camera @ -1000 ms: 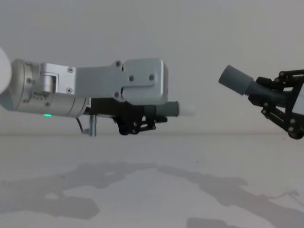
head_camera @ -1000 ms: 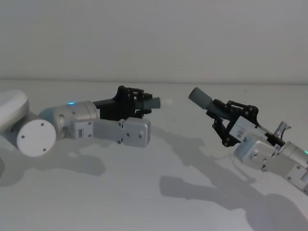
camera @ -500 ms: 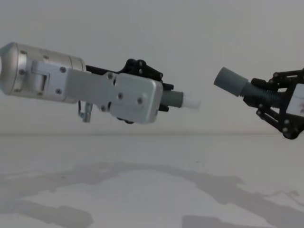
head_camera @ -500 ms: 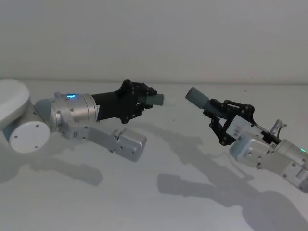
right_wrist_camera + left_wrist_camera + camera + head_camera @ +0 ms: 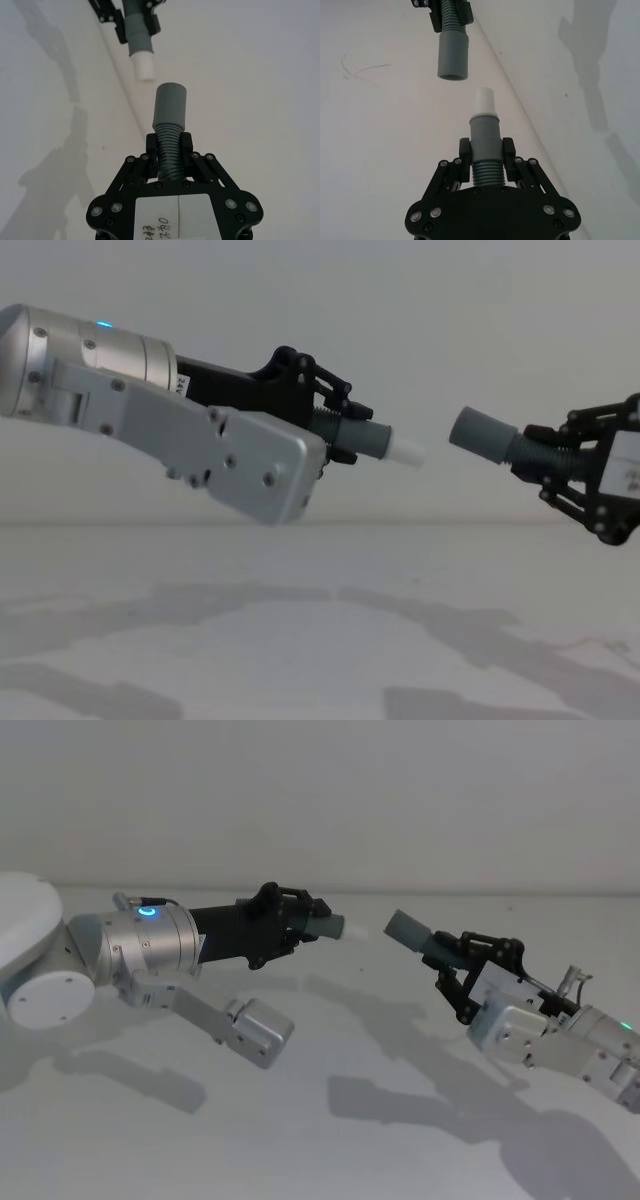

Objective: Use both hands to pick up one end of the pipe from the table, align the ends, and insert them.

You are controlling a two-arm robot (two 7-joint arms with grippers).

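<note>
Starting at the left, the short hose piece (image 5: 372,440) is clamped between the fingers of the left gripper (image 5: 343,432) above the table (image 5: 320,620), its white spigot tip (image 5: 405,452) aimed right. A small gap is left — then the grey cuff (image 5: 480,436), with the longer piece (image 5: 168,145) pinched by the right gripper (image 5: 537,453). If the axes are slightly tilted, the spigot could be jammed on the cuff's rim and the hose buckled.
</note>
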